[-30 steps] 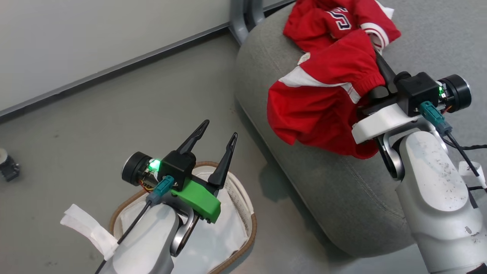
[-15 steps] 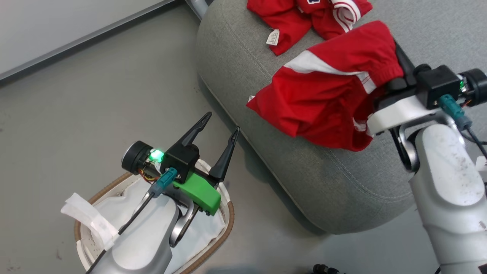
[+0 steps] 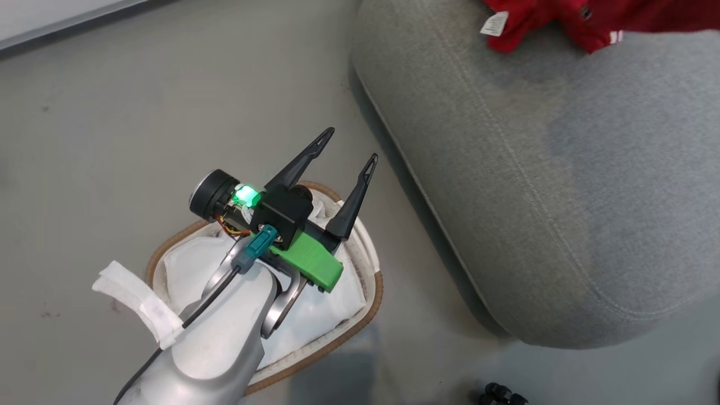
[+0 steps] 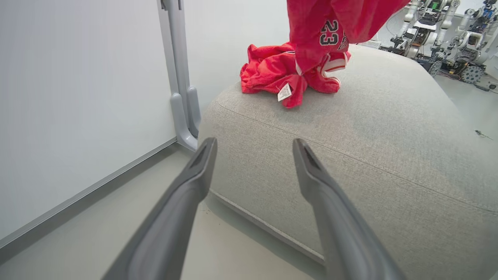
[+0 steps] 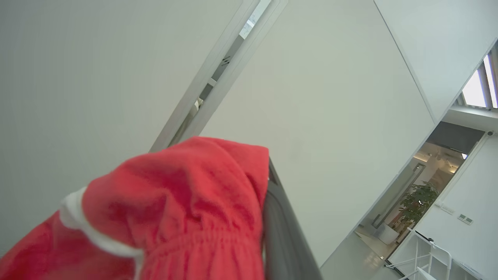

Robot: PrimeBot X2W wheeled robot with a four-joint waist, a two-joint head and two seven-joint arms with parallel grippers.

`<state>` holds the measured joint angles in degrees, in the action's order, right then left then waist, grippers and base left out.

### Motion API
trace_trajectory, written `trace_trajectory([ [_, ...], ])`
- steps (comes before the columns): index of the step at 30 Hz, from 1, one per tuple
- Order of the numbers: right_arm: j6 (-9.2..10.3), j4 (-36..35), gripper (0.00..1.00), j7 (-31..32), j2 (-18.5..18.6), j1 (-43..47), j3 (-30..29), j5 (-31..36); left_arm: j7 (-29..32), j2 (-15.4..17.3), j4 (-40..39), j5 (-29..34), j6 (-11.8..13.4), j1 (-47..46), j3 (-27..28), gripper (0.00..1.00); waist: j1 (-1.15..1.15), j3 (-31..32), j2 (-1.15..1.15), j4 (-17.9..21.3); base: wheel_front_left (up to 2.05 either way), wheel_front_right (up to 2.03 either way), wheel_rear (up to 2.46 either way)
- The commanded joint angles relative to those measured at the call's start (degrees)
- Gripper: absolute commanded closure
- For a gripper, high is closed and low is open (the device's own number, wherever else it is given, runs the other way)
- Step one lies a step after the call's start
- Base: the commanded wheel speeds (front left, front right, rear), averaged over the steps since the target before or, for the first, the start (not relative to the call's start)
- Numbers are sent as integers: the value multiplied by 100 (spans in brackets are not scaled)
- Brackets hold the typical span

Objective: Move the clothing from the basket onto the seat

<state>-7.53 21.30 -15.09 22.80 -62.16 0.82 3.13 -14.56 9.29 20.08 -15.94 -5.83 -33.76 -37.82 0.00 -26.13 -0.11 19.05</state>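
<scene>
1. Our left gripper [image 3: 350,144] hangs spread and empty over the small oval white perforated plastic basket [image 3: 368,270] with a brown woven rim; what shows inside is its glossy white liner [image 3: 320,315].
2. Our right gripper [image 5: 267,171] is clenched on the gathered waistband of a red white-trimmed sports garment [image 5: 175,217], which hangs over the large grey woven-fabric seat [image 3: 534,197]; a second red garment [image 4: 268,74] lies crumpled there.
3. We judge the cloth light, limp and slippery; best pinched at a thick hem.

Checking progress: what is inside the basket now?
A white liner shows inside the basket, nothing red on its visible parts. The left arm covers the middle, so what lies beneath is hidden.
</scene>
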Motion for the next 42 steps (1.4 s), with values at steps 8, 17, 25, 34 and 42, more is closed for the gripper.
trace_trajectory([
  [8, 8, 913, 100, 204, 1001, -997, -643, 287, 27, 51, -245, 74, 88, -82, -69, 0, 0, -758, 11, -1053, 0, 0, 0],
  [17, 8, 1984, 100, 41, 857, -505, -1336, 559, 75, 184, -430, 51, 185, 111, -103, 0, 0, -1071, 11, -1254, 0, 0, 0],
  [25, 8, 2213, 100, -13, 395, 419, -1683, 629, 127, 204, -530, -30, 260, 222, -129, 0, 0, -1066, 11, -1136, 0, 0, 0],
  [34, 8, 1529, 0, -16, -52, 1185, -1616, 460, 145, 279, -636, -60, 332, 295, -147, 0, 0, -894, 11, -842, 0, 0, 0],
  [42, 8, 831, 0, -17, -319, 2015, -1369, 256, 71, 203, -603, -240, 335, 411, -101, 0, 0, -508, 11, -742, 0, 0, 0],
])
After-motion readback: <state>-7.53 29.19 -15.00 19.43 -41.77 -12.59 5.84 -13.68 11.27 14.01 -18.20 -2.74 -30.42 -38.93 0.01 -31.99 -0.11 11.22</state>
